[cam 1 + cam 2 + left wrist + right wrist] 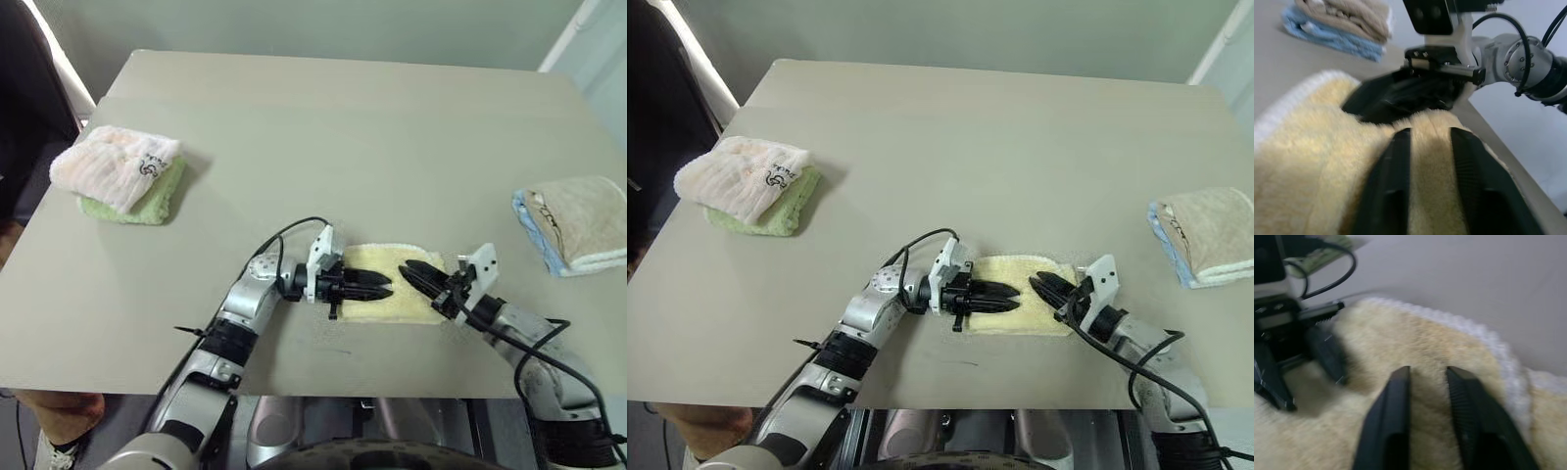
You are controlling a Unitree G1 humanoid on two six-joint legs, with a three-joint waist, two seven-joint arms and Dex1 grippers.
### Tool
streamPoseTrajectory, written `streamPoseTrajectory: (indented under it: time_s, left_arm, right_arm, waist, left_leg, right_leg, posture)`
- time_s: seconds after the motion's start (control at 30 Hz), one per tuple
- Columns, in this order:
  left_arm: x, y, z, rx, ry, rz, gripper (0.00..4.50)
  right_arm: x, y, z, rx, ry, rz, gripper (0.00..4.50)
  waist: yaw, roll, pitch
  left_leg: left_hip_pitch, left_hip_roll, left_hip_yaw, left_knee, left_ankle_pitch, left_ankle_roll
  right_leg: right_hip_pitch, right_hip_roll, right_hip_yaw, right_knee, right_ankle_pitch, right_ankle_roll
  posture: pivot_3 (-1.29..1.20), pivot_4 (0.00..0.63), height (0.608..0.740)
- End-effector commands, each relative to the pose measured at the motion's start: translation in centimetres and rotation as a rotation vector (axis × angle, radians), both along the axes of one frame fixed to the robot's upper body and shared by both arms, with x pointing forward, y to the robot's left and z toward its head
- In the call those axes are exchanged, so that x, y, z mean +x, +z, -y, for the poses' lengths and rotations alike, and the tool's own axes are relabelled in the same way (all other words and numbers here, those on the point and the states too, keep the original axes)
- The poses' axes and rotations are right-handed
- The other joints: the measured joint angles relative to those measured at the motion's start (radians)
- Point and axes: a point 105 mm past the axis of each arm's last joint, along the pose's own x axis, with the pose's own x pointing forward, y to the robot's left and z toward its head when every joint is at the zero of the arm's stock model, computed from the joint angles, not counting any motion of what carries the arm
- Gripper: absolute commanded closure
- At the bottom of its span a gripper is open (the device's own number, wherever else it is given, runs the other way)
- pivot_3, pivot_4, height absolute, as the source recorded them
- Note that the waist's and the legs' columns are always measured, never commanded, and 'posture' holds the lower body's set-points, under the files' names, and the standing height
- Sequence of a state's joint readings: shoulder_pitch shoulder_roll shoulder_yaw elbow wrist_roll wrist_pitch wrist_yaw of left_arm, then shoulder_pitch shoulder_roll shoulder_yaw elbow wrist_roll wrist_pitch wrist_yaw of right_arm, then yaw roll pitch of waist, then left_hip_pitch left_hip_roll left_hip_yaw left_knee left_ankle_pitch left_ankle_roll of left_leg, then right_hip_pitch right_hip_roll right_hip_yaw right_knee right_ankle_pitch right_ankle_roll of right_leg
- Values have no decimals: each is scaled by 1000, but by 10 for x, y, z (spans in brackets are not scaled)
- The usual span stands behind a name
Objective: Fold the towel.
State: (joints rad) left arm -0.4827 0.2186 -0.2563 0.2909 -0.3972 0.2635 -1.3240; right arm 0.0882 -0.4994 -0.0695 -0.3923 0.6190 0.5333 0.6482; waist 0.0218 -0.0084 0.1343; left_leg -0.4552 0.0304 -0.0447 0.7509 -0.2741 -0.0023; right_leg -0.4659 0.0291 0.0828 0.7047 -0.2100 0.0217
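Observation:
The towel [377,258], pale yellow terry with a white edge, lies folded into a small rectangle near the table's front edge. Both grippers hover low over it and point at each other, tips nearly meeting. My left gripper [387,286] comes in from the towel's left end, and its own wrist view shows its fingers [1396,161] parted, with bare towel pile in the gap. My right gripper [404,268] reaches in from the right end. Its fingers [1400,396] are also apart, with nothing pinched between them.
A pink-white towel on a green cloth [122,174] lies at the table's left side. A beige towel on a light blue cloth [578,223] sits at the right edge. The table's front edge [323,390] runs just behind both wrists.

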Motion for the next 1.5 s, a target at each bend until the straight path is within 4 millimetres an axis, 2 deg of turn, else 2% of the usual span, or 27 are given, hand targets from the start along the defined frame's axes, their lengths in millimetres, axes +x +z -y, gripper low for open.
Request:
streamPoseTrajectory:
  time_s: [0.03,0.1,0.17,0.2,0.23,0.3,0.37,0.5,0.57,0.77,0.87,1.0,1.1,1.3,1.5]
  left_arm:
    - [4,25,3,-35,-18,111,1720]
    - [6,35,2,-60,-16,113,999]
    - [6,48,0,-97,-9,117,230]
    - [6,55,-3,-108,-6,122,0]
    - [5,59,-6,-112,1,131,0]
    - [6,65,-13,-107,34,159,0]
    - [7,66,-23,-80,69,171,0]
    - [1,57,-48,10,83,129,0]
    - [-4,51,-62,60,93,108,0]
    - [-15,52,-69,69,130,69,0]
    - [-24,66,-68,32,131,6,0]
    - [-36,72,-71,77,94,-52,0]
    - [-35,79,-76,123,106,-43,0]
    - [-28,83,-75,133,148,-15,0]
    - [-26,78,-73,121,159,-15,0]
  right_arm:
    - [0,36,2,56,49,70,1881]
    - [-1,46,5,76,69,68,1194]
    - [2,65,12,158,61,69,437]
    - [4,73,17,195,53,66,103]
    - [5,78,22,215,49,53,17]
    - [3,82,33,232,52,1,17]
    - [-1,74,45,210,55,-96,17]
    - [-9,49,62,121,74,-317,17]
    - [-15,46,66,112,102,-415,17]
    - [-14,36,75,97,115,-570,17]
    - [-11,26,66,87,154,-651,17]
    - [-8,11,59,69,175,-708,17]
    - [-5,3,50,98,201,-736,17]
    - [-3,6,25,127,296,-724,17]
    - [0,9,15,163,332,-718,17]
  waist:
    - [0,0,0]
    - [0,0,0]
    - [0,0,0]
    - [-1,0,0]
    - [-1,0,0]
    - [-1,0,0]
    - [1,0,0]
    - [0,0,1]
    - [-1,1,1]
    - [-3,1,1]
    - [-7,1,1]
    - [-10,1,0]
    - [-13,0,0]
    - [-33,0,0]
    - [-35,0,0]
  left_leg:
    - [0,0,0,0,0,0]
    - [0,0,1,0,0,0]
    - [0,0,1,0,-1,2]
    - [0,0,2,-1,-1,2]
    - [0,0,2,-1,-1,2]
    - [1,0,2,-1,-1,2]
    - [1,0,2,-1,-1,2]
    - [1,0,2,-3,-1,3]
    - [0,0,2,-4,-1,3]
    - [0,0,2,-5,-2,3]
    - [0,0,2,-6,-2,3]
    - [1,1,2,-6,-1,3]
    - [2,1,3,-7,-1,3]
    - [6,2,2,-7,0,2]
    - [8,3,0,-13,5,-2]
  right_leg:
    - [0,0,0,0,0,0]
    - [0,0,1,-1,0,0]
    - [1,0,1,-2,-1,1]
    - [1,0,1,-2,-2,3]
    - [0,0,1,-3,-2,3]
    - [1,0,1,-3,-2,4]
    - [1,0,1,-3,-2,4]
    - [1,0,1,-6,-2,4]
    - [0,0,1,-6,-2,3]
    - [-1,-1,1,-6,-2,2]
    - [-1,-1,1,-6,-1,1]
    - [-2,0,0,-6,3,-5]
    - [-2,0,0,-6,4,-7]
    - [-1,1,0,-6,7,-9]
    - [-2,3,0,-5,7,-10]
  posture:
    - [0,150,697]
    - [0,150,697]
    - [0,150,697]
    - [0,150,697]
    - [0,150,697]
    - [0,150,697]
    - [0,150,697]
    - [0,150,697]
    - [0,150,697]
    - [0,150,697]
    - [0,150,697]
    - [0,150,697]
    - [0,150,697]
    - [0,150,697]
    - [0,150,697]
